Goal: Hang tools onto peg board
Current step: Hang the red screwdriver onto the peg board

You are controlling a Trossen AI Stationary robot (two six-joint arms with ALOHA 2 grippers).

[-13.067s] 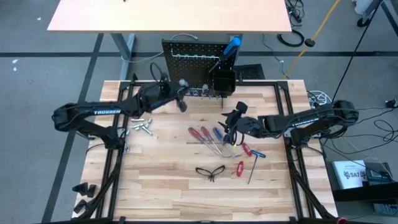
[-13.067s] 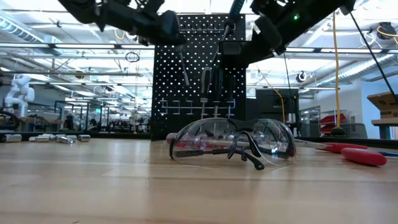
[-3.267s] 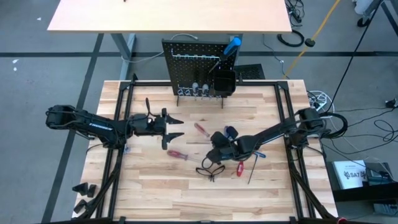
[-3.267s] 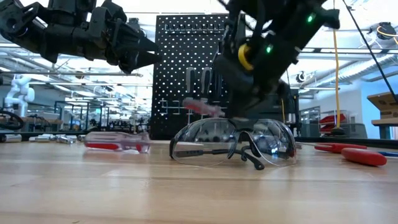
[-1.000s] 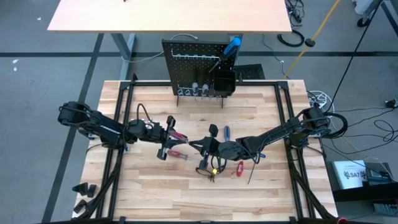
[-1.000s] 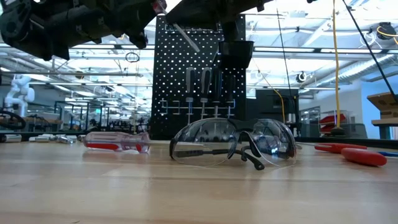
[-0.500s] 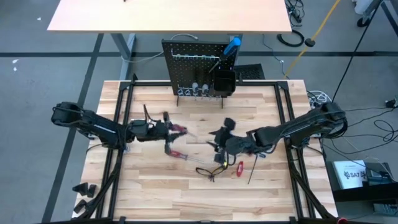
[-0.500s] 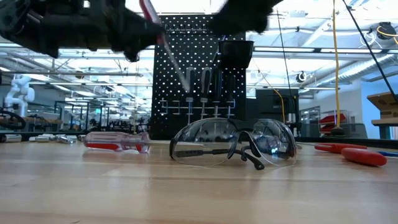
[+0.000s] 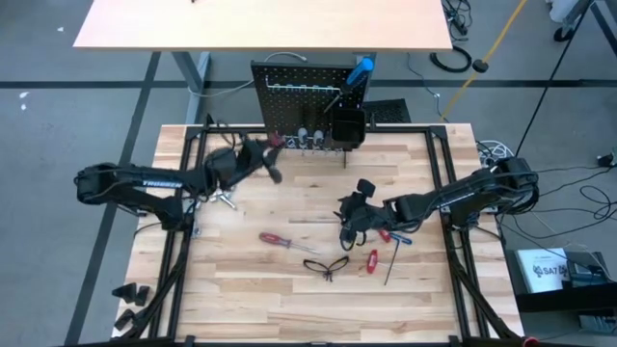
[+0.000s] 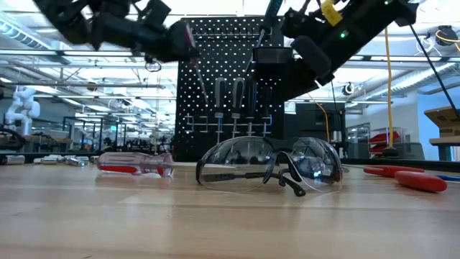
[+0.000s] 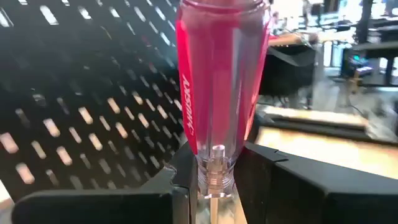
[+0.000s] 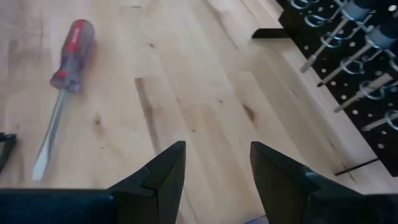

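Observation:
The black peg board point(image 9: 304, 92) stands at the table's far edge, with several tools on its hooks and a square bin point(image 9: 345, 125). My left gripper point(image 9: 262, 154) is just in front of it, shut on a clear red-handled screwdriver point(image 11: 221, 81). My right gripper point(image 9: 352, 210) hovers open over the table's middle right with nothing between its fingers point(image 12: 165, 168). A second red screwdriver point(image 9: 280, 239), the black-framed glasses point(image 9: 326, 263) and red hex keys point(image 9: 372, 258) lie flat on the table. My left gripper pinches the screwdriver's clear red handle between its two fingers at the end where the metal shaft comes out point(image 11: 214, 171). The fingers reach level toward the peg board and lie across the tool. The screwdriver is lifted clear of the table.
Small silver pieces point(image 9: 224, 198) lie at the table's left. A blue handle point(image 9: 362, 67) sticks up at the peg board's right. Bare wood lies between the peg board and the loose tools.
My left gripper has carried the red-handled screwdriver from the table's middle up and toward the far edge, to the peg board, turning as it went. My right gripper has drawn back from the meeting point toward the table's right edge.

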